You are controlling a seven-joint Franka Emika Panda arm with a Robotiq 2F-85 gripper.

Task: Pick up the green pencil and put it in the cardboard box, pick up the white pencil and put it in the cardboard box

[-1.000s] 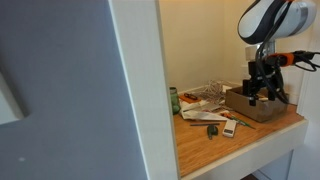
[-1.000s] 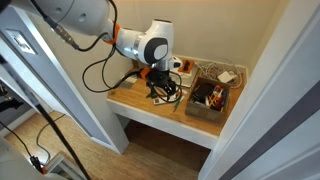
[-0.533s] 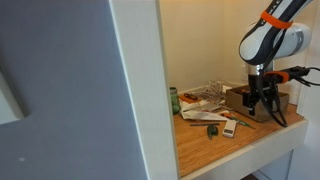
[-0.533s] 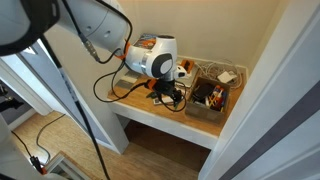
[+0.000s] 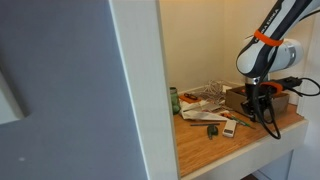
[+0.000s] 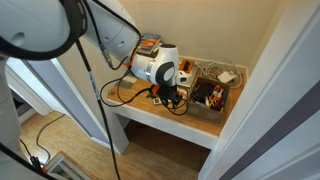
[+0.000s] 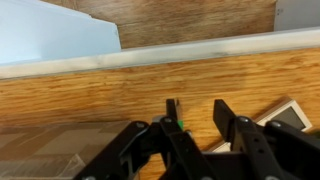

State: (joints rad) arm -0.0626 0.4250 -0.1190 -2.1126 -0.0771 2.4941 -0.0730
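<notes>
Wooden bench (image 5: 215,145) in a white alcove, read from left to right. At the far left stands an upright green container (image 5: 174,100) (contents not visible). Beside it lies a loose heap of papers (image 5: 205,96). In front of the heap are a small round green lump (image 5: 212,129) and a small white handheld device, lying near each other.

Right of these sits the cardboard box (image 5: 238,102), shallow and open-topped. An exterior view from above shows a jumble of dark and reddish items (image 6: 205,92) inside it, too small to name. The gripper (image 5: 262,103) hangs low over the bench, to the left of the box in this exterior view.

In the wrist view the green pencil (image 7: 172,108), a thin dark stick with a green spot, lies on bare bench wood below the fingers and outside the box. The pads are not yet pressing on it.
</notes>
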